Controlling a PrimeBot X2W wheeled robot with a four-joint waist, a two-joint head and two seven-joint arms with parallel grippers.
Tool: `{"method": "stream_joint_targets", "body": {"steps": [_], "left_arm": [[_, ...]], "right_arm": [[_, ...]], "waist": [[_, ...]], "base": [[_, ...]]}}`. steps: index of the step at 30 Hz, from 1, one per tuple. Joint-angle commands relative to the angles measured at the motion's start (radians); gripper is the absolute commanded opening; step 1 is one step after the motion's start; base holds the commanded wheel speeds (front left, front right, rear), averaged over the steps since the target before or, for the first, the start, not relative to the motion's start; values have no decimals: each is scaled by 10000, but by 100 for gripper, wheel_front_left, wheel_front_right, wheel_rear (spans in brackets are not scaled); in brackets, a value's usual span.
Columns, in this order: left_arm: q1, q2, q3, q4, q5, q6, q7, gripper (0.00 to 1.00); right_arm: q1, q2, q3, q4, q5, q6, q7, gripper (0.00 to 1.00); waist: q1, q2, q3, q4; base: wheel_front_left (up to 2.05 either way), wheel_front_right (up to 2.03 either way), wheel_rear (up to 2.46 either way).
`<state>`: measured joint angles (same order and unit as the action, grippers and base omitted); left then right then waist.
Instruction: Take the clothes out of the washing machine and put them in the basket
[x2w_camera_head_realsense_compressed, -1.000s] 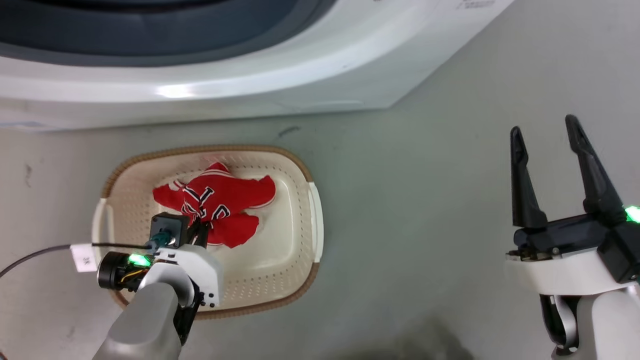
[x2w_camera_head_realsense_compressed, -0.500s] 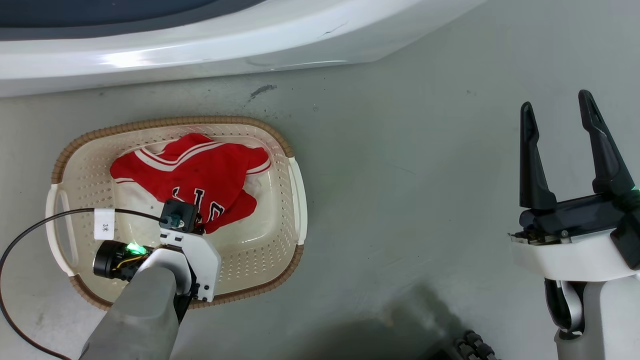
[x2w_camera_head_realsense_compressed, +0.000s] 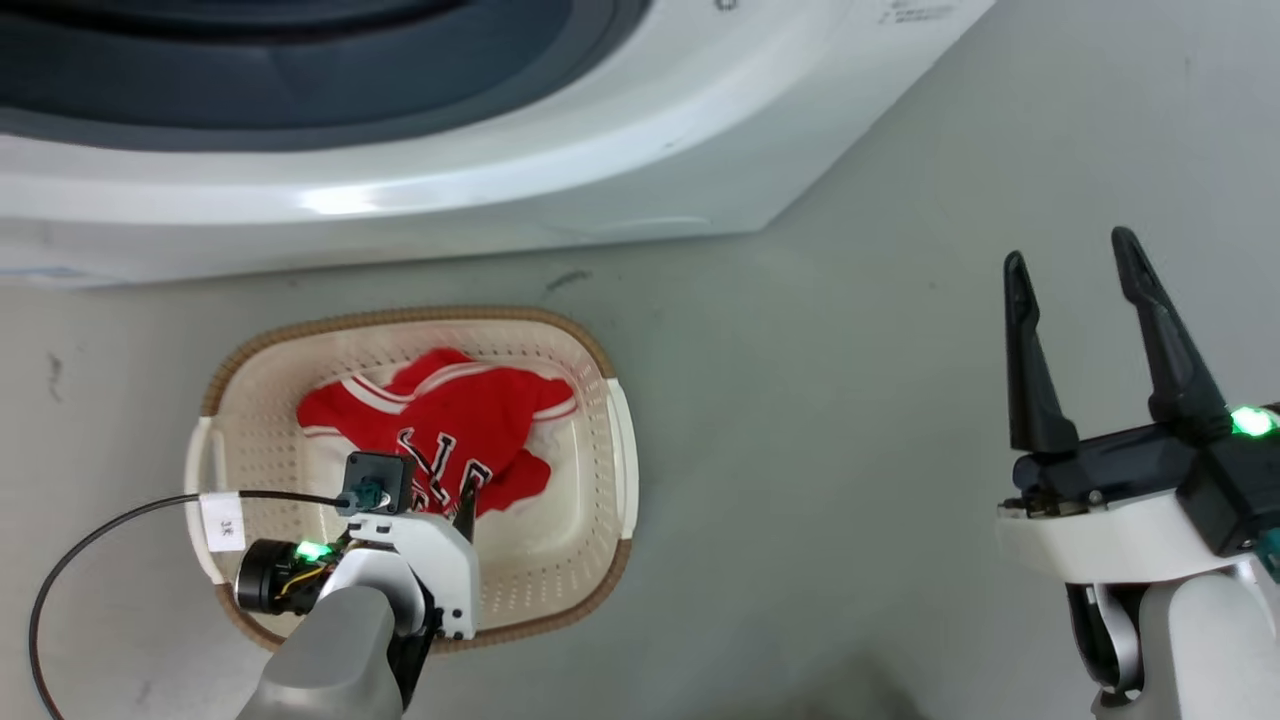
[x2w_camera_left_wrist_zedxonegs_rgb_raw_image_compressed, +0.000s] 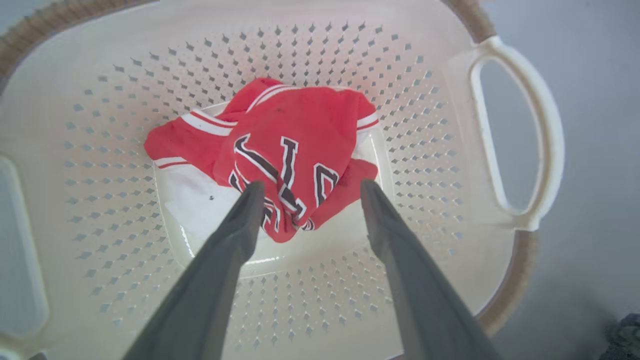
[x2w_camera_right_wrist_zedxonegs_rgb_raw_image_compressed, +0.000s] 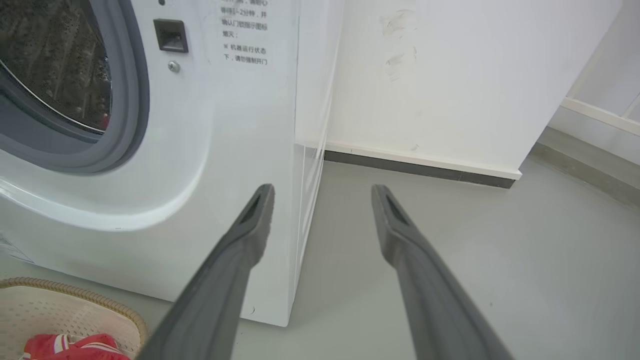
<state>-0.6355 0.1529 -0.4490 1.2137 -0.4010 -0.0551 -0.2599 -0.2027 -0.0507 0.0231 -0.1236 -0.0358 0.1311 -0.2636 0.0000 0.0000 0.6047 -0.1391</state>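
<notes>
I see the bright red soft sports jersey (x2w_camera_left_wrist_zedxonegs_rgb_raw_image_compressed: 295, 150), with white-and-red striped trim and black-and-white lettering, lying crumpled on the bottom of the cream-white perforated plastic basket with a brown woven-look rim (x2w_camera_head_realsense_compressed: 600, 345). In my left wrist view it sits straight ahead of the left gripper (x2w_camera_left_wrist_zedxonegs_rgb_raw_image_compressed: 311, 184). The two fingertips frame the jersey's near edge, one on each side of the lettering. I cannot tell whether the tips touch the cloth or hang just above it.

The basket stands on the grey floor (x2w_camera_head_realsense_compressed: 820, 420), just in front of the large white front-loading washing machine (x2w_camera_head_realsense_compressed: 500, 190). A narrow strip of floor shows between them. The jersey lies towards the middle of the basket, with its far part against the perforated wall. A pale bare patch of the basket's bottom shows beside it. The looped white handle (x2w_camera_left_wrist_zedxonegs_rgb_raw_image_compressed: 530, 130) is off to one side of the fingers. A thin black cable with a white tag (x2w_camera_head_realsense_compressed: 222, 520) curves across the basket's left edge to the wrist.

The left gripper's fingers are spread wide, with nothing clamped between them. The right gripper (x2w_camera_head_realsense_compressed: 1068, 248) hangs over bare floor, well apart from the basket. Its fingers are parted too and hold nothing. In its own view they point past the machine's front corner, with the grey-rimmed porthole (x2w_camera_right_wrist_zedxonegs_rgb_raw_image_compressed: 135, 100) to one side and the white wall (x2w_camera_right_wrist_zedxonegs_rgb_raw_image_compressed: 450, 75) ahead.
</notes>
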Motion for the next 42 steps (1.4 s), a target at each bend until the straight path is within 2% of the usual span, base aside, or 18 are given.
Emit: {"method": "stream_joint_targets", "body": {"steps": [1,6,17,24,28,32,36,42], "left_arm": [[122,60,121,-377,-10,101,-65,100],[1199,119,893,-2302,121,565,-53,100],[3268,-114,3085,-6252,1256,1097,-55,100],[4386,-566,4487,-9038,2154,1236,-56,100],[4711,-780,4887,-9961,2488,1068,-56,100],[4332,-850,5054,-9959,2730,810,-56,100],[3399,-691,5070,-9320,3045,627,-56,100],[1372,-273,4995,-7690,3184,154,-57,100]], "right_arm": [[138,10,17,31,-10,-7,-17,100],[441,10,39,185,-17,-7,-17,100],[1234,10,152,445,-37,-7,-17,100],[1580,11,131,537,27,-7,-17,100],[1724,11,154,556,50,-7,-17,100],[1769,11,201,531,76,-7,-17,100],[1557,12,331,464,102,-7,-17,100],[1132,8,356,368,145,-7,-17,100]], "waist": [[0,0,-576,219],[0,0,-1314,457],[0,0,-2860,897],[0,0,-3525,1003],[0,0,-3739,1018],[0,0,-3762,1005],[0,0,-3523,851],[0,0,-2809,477]], "base": [[0,0,0],[0,0,0],[0,0,0],[0,0,0],[0,0,0],[0,0,0],[0,0,0],[0,0,0]]}}
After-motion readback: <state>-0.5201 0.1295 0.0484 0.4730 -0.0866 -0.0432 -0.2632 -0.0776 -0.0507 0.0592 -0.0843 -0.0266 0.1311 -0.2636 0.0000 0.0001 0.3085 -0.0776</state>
